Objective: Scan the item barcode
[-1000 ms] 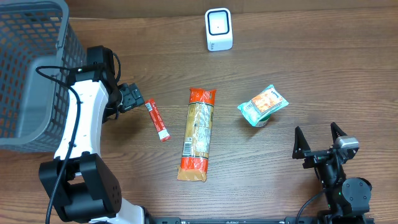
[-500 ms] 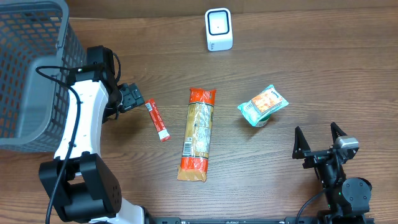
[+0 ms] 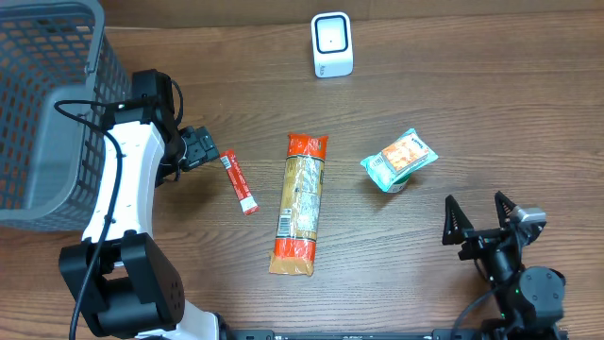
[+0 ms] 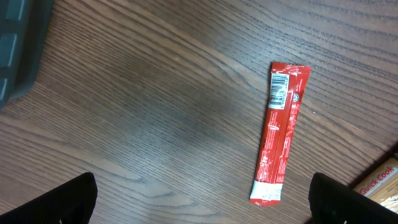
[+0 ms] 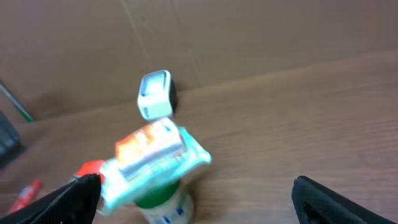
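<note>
The grey basket [image 3: 38, 104] stands on the counter [image 3: 491, 104] behind and to the outer side of the left end effector [image 3: 209, 154]. That end effector hangs low over the wood with its jaws spread wide and nothing between them; in the left wrist view only the two dark fingertips [image 4: 74, 200] show at the bottom corners. Just ahead of it lies the red sachet [image 3: 239, 181], flat and a little aslant, its barcode [image 4: 281, 93] face up on the end nearer the fingers. Past the sachet, well clear of the jaws, lies the long packet [image 3: 300, 203], lengthwise on the counter. The white scanner [image 3: 332, 44] stands at the far edge, well apart from both end effectors. The green cup [image 3: 399, 161] with its printed lid stands upright, ahead of the right end effector [image 3: 474, 201] and slightly to its left. That end effector is also fully parted and empty; its wrist view is blurred.
</note>
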{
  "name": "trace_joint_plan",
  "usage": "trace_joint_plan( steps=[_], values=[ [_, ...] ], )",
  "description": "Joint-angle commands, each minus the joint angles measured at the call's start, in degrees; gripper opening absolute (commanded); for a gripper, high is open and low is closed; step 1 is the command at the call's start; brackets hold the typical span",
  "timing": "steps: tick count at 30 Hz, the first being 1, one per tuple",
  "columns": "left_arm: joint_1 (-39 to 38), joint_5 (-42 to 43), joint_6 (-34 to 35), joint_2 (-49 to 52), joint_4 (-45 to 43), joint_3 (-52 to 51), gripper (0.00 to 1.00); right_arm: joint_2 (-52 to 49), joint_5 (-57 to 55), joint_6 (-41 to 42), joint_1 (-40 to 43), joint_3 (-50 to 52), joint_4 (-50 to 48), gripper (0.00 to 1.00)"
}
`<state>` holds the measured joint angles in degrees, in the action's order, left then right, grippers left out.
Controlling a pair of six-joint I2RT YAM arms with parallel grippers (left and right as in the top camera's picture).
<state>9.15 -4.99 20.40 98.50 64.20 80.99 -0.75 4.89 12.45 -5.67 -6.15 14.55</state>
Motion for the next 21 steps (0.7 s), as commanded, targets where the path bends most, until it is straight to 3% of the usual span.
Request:
trace_joint_plan(
  steps=[1,11,21],
  values=[
    [0.0,-0.3,-0.5,-0.6,-0.2,0.6,1.00,0.5,0.6,1.1,0.2,-9.8,3.1,1.00],
    [0.0,-0.3,-0.5,-0.6,-0.2,0.6,1.00,-10.6,-0.5,0.1,0.2,-34.9,18.1,1.00],
    [0.0,-0.3,-0.5,-0.6,-0.2,0.6,1.00,-37.1,-0.5,-4.0,0.2,-58.3,44.1,1.00]
  ],
)
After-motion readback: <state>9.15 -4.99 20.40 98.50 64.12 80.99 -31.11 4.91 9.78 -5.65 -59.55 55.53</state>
